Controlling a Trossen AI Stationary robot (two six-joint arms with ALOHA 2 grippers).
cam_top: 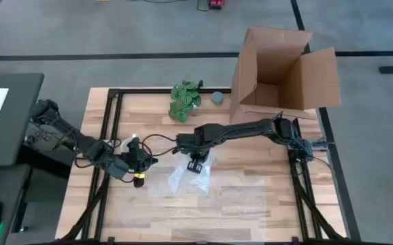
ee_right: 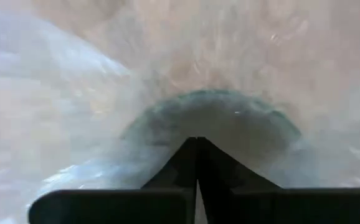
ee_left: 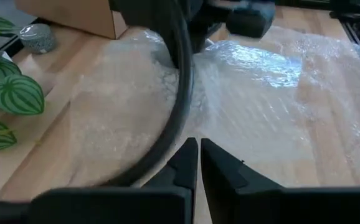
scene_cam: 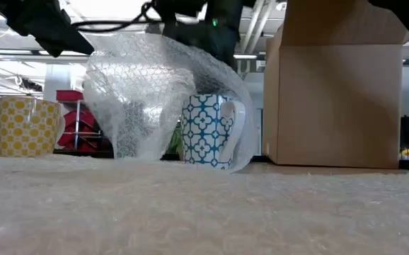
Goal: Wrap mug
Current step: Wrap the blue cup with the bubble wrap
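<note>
bubble wrap (scene_cam: pixel 155 92) draped over mug (scene_cam: pixel 208 131), right fingers (ee_right: pixel 197 163) above

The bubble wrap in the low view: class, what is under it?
The mug, white with a blue pattern, stands under the arched bubble wrap; its handle shows. The wrap blurs whatever lies further left.
</note>
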